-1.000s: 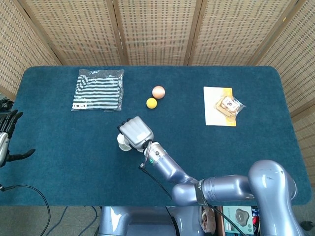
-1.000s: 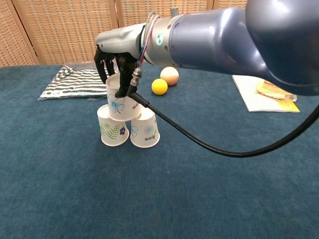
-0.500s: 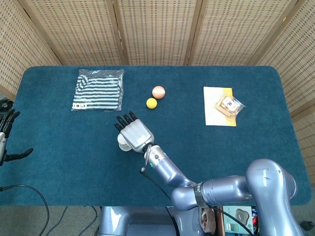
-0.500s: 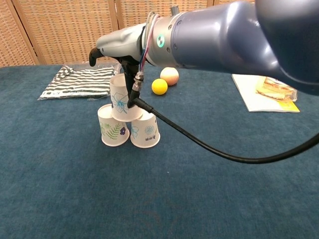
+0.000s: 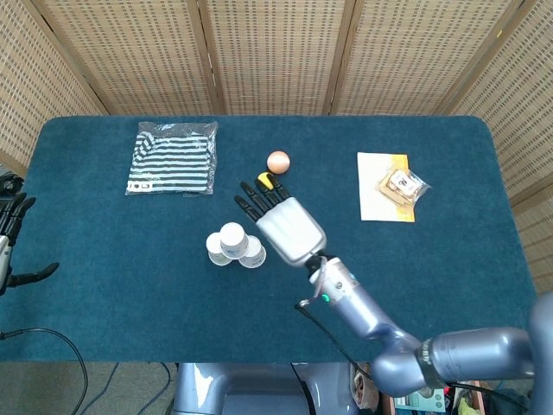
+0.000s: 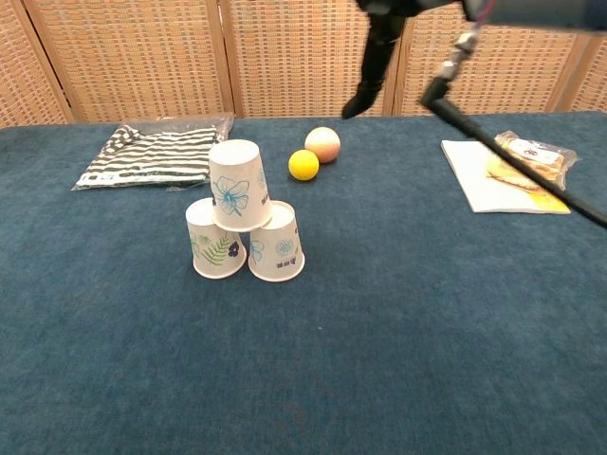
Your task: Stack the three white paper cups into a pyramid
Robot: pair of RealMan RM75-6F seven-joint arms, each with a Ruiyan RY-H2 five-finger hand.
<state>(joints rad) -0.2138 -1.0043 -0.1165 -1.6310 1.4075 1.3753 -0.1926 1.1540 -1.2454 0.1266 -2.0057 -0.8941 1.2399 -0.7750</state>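
1. The right hand is seen raised above the tabletop, fingers spread and straight, with nothing held or touched.
2. It lies just right of the three white paper cups, apart from them.
3. The cups are stacked as a pyramid, upside down: two side by side on the tabletop, the third resting on both.
4. The left hand is seen at the far left edge, off the tabletop, fingers apart and empty.
5. A yellow ball and an orange ball lie beyond the cups, touching each other.
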